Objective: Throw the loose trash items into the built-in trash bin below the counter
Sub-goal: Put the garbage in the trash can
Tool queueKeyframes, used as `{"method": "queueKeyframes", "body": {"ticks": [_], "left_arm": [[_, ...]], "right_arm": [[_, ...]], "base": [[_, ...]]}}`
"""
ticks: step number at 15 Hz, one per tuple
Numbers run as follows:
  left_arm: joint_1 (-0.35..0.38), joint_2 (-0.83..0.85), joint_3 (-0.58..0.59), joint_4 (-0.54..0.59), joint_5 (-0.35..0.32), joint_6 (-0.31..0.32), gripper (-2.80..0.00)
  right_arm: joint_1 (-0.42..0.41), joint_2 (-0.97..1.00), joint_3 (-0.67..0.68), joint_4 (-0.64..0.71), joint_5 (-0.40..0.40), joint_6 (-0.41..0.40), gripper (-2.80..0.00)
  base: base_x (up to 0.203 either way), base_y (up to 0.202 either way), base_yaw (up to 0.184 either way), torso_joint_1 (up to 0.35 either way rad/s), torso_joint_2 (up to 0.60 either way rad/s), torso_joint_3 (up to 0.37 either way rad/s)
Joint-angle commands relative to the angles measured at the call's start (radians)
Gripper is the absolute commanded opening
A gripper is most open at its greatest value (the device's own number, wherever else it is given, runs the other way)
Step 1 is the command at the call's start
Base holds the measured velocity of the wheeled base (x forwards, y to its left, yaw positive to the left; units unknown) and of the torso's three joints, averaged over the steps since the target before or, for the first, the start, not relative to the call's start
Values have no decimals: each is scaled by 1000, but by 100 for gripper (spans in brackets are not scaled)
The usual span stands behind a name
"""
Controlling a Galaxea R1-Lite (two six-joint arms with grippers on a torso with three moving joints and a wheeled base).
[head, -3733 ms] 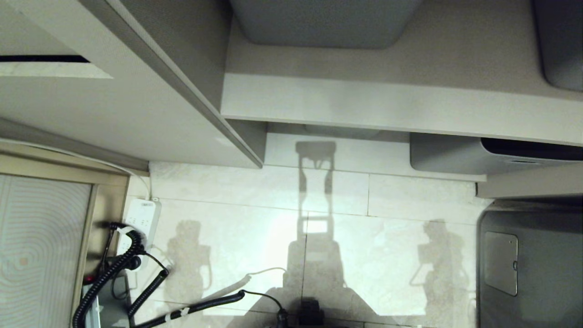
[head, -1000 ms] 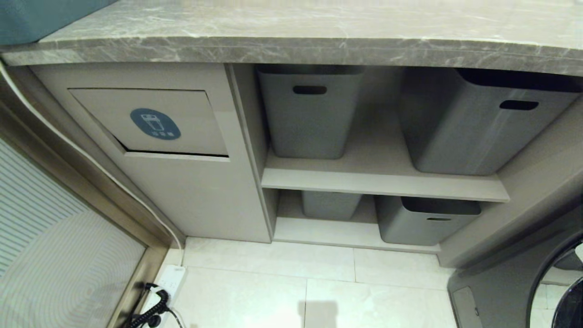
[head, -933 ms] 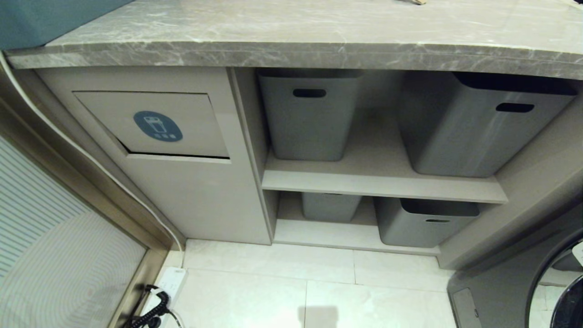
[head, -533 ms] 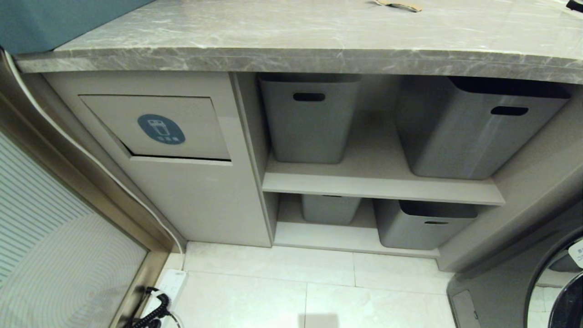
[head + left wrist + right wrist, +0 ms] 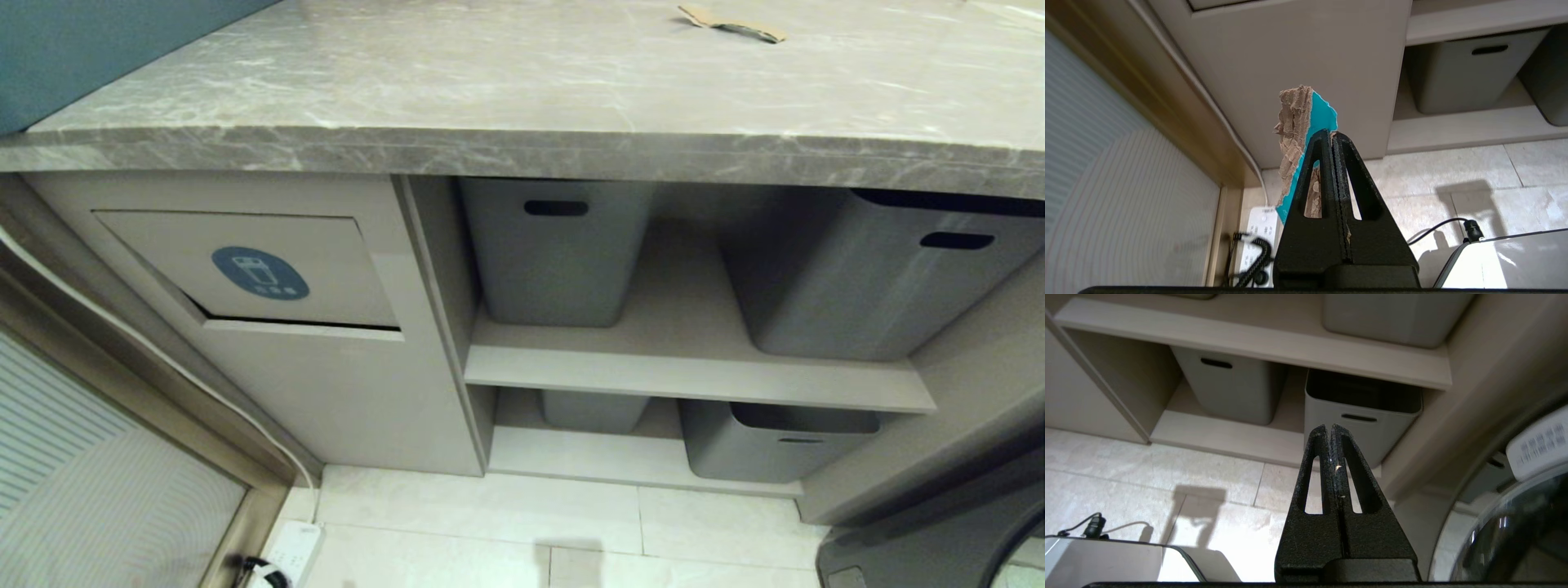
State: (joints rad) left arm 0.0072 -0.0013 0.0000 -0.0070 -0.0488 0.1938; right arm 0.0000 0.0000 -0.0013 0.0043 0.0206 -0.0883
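My left gripper [image 5: 1331,132] is shut on a torn cardboard scrap [image 5: 1295,118], brown with a teal-blue side, held in front of the beige cabinet front [image 5: 1298,53]. The built-in trash bin [image 5: 260,273] is a flap with a round blue sticker, under the left end of the grey marble counter [image 5: 522,155]. Another brown scrap [image 5: 731,23] lies far back on the counter top. My right gripper [image 5: 1329,428] is shut and empty, at about counter height, facing a grey tub [image 5: 1361,412]. Neither gripper shows in the head view.
Grey tubs [image 5: 555,253] [image 5: 865,278] stand on open shelves right of the bin, with more below [image 5: 775,441]. A teal box [image 5: 82,49] sits on the counter's left end. A power strip [image 5: 290,551] and cables lie on the floor at left. A round glass door [image 5: 1515,522] is at right.
The whole head view has swung up from the floor to the cabinet and counter. Over the last second more counter top and the scrap on it have come into sight.
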Motion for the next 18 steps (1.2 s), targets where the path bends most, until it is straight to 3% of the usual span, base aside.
{"method": "queueKeyframes", "body": {"ticks": [1, 3, 8, 10, 12, 14, 18], "left_arm": [[0, 0, 2, -1, 0, 1, -280], [0, 0, 2, 1, 0, 1, -280], [1, 0, 2, 1, 0, -6, -280], [0, 0, 0, -4, 2, -50, -280], [0, 1, -85, -16, 3, -133, -280], [0, 19, -193, -6, 4, -374, -280], [-2, 71, -320, 64, 18, -1015, -280]], "right_arm": [[0, 1, 0, 0, 1, -1, -280], [0, 0, 0, 0, 1, -1, -280], [0, 1, 0, 0, -1, 9, -280], [0, 1, 0, 0, -1, 8, -280], [0, 0, 1, 0, 1, 5, -280], [0, 2, 1, -1, 5, -4, -280], [0, 2, 1, 0, 7, -27, -280]], "base": [[201, 0, 6, 2, 2, 2], [156, 0, 0, 6, 5, 2], [0, 0, 0, 0, 0, 0], [0, 0, 0, 0, 0, 0], [0, 0, 0, 0, 0, 0], [0, 0, 0, 0, 0, 0], [0, 0, 0, 0, 0, 0]]}}
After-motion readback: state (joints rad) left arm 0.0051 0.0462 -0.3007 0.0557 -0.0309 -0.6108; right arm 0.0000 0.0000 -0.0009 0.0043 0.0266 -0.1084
